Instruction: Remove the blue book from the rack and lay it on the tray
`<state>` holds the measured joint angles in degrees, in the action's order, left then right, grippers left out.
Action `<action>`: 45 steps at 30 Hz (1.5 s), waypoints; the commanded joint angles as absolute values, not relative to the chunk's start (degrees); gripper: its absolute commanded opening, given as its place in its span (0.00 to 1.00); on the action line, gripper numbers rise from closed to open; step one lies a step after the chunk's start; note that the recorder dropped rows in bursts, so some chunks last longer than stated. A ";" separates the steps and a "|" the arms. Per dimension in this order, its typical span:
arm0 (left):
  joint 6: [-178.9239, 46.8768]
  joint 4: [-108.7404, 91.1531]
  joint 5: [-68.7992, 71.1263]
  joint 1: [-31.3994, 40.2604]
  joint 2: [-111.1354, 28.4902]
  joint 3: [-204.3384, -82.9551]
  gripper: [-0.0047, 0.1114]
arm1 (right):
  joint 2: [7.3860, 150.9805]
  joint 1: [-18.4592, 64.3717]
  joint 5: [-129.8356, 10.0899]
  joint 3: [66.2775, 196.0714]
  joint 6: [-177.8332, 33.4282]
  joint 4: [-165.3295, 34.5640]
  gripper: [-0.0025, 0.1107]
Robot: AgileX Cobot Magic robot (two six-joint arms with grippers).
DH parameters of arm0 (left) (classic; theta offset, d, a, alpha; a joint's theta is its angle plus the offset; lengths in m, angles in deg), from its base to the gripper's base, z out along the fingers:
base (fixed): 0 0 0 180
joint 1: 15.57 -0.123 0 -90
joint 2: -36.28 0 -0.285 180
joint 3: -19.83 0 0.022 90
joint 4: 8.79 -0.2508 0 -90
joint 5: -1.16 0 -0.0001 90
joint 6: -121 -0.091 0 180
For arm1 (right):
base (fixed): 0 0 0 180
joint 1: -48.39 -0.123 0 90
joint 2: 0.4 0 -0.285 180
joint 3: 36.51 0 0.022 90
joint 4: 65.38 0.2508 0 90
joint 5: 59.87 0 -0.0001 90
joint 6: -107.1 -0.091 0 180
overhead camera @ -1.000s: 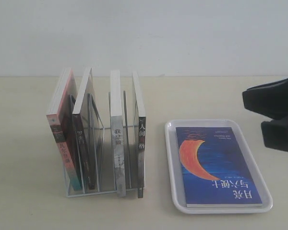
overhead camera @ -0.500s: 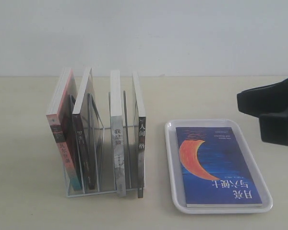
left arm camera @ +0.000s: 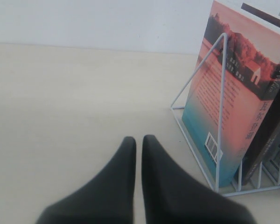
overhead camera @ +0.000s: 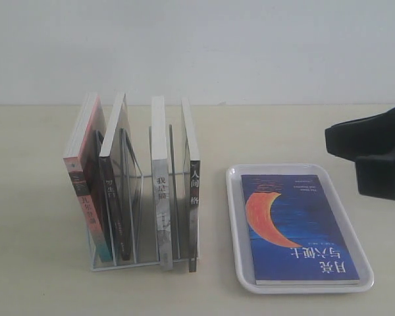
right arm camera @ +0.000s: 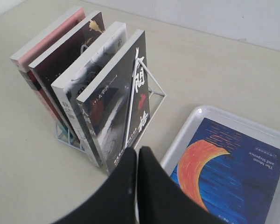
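The blue book [overhead camera: 303,230] with its orange-red crescent lies flat, cover up, inside the white tray [overhead camera: 232,217]. The right wrist view shows the same book [right arm camera: 233,172] in the tray [right arm camera: 186,130]. The white wire rack [overhead camera: 138,263] stands to the left of the tray with several books upright in it. My right gripper [right arm camera: 136,150] is shut and empty, held in the air off to the right of the tray; the exterior view shows it [overhead camera: 365,157] at the right edge. My left gripper [left arm camera: 138,139] is shut and empty, low over the table beside the rack [left arm camera: 196,84].
The rack holds a pink-and-teal book [overhead camera: 85,191], a dark book [overhead camera: 115,191], a grey-spined book [overhead camera: 160,197] and a black-spined book [overhead camera: 193,197]. A pale wall runs behind the beige table.
My right gripper has shifted slightly to the left in the exterior view, then stopped. The book, tray and rack have not moved.
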<state>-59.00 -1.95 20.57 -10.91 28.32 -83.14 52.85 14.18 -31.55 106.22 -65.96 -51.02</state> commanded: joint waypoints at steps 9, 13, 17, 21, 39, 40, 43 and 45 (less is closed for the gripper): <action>-58.64 -2.20 20.31 -10.97 28.49 -82.96 0.08 | 52.56 14.55 -31.22 106.28 -65.96 -50.96 0.02; -58.64 -2.20 20.31 -10.97 28.49 -82.96 0.08 | 52.56 14.35 -31.58 106.28 -64.96 -51.24 0.02; -58.64 -2.20 20.31 -10.97 28.49 -82.96 0.08 | 52.70 14.09 -30.32 106.04 -64.83 -52.38 0.02; -58.64 -2.20 20.31 -10.97 28.49 -82.96 0.08 | 51.75 14.19 -32.09 100.15 -65.56 -52.38 0.02; -58.64 -2.20 20.31 -10.97 28.49 -82.96 0.08 | 16.69 37.49 -55.42 66.28 -66.72 -43.49 0.02; -58.64 -2.20 20.31 -10.97 28.49 -82.96 0.08 | 15.98 38.11 -54.79 66.28 -66.72 -43.49 0.02; -58.64 -2.20 20.31 -10.97 28.49 -82.96 0.08 | 13.88 40.11 -52.69 66.28 -65.52 -43.60 0.02; -58.64 -2.20 20.31 -10.97 28.49 -82.96 0.08 | 12.04 41.08 -49.95 66.28 -63.55 -43.87 0.02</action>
